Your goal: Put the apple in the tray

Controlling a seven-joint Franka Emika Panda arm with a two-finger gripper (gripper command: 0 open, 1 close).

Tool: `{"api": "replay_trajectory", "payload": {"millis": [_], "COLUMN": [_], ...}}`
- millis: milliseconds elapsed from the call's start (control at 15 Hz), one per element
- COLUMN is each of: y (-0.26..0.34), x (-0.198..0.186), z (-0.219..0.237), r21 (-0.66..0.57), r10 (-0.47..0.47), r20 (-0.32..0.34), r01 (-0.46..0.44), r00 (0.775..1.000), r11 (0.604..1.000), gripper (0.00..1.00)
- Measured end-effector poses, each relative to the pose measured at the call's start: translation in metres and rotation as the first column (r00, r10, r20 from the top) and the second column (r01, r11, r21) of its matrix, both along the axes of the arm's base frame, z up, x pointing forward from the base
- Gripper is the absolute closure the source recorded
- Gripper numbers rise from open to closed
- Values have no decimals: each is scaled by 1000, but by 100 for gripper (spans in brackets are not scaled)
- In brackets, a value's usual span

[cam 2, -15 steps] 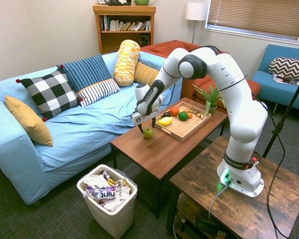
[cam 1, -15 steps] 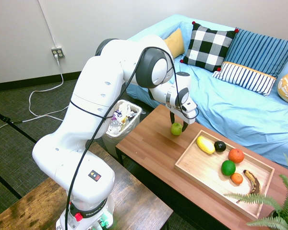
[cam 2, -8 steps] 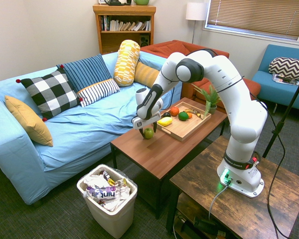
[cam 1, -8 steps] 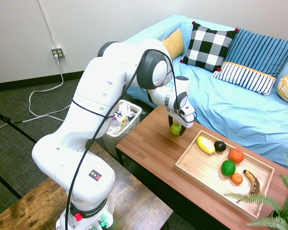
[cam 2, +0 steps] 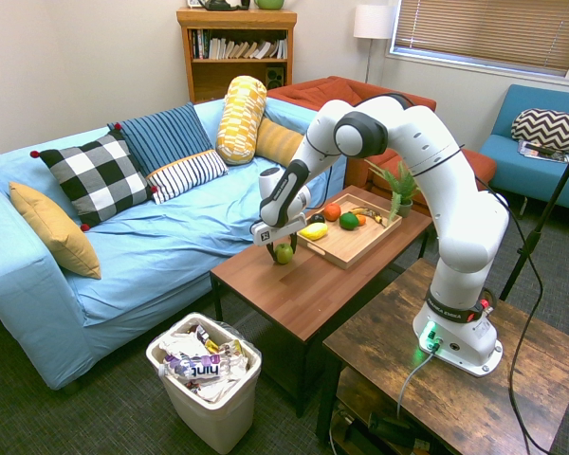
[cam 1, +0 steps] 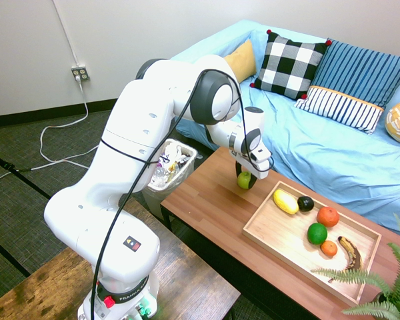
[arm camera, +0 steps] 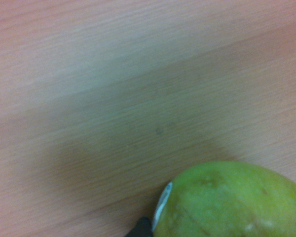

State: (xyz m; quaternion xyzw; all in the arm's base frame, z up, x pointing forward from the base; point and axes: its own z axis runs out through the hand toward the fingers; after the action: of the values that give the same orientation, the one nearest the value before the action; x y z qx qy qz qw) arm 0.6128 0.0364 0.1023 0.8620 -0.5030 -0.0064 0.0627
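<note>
Two fingers of the gripper [cam 1: 245, 180] have come down around the apple [cam 1: 244, 179], left of the tray [cam 1: 311, 240]; they are now closing on it, so lifting toward the tray probably comes next.

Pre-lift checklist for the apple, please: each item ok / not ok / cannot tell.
1. Claw lined up over the apple: ok, its fingers come down on either side of the fruit.
2. Grip firm on the apple: cannot tell, the views don't show how tightly the fingers press.
3. Apple clear of the tray rim: ok, it sits on the coffee table, outside the tray.
4. Room in the tray: ok, bare wood beside the yellow fruit and the green fruit.
5. Apple in the tray: not ok, not there yet.
</note>
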Motion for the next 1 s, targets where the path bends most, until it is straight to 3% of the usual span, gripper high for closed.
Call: {"api": "replay_trajectory", "payload": {"millis": [200,400,667,1000], "y": [-9,-34,-129,-243], "x": [6,18,-2,-39], "z": [14,73,143,152], "r21": [6,10,-2,8], "r10": [2,17,-36,-82], "r20": [22,92,126,116], "r01": [-2,-18,37,82], "r00": [1000,996,991,990], "r11": [1000,1000,999,997], "gripper": [100,100,100,100]}}
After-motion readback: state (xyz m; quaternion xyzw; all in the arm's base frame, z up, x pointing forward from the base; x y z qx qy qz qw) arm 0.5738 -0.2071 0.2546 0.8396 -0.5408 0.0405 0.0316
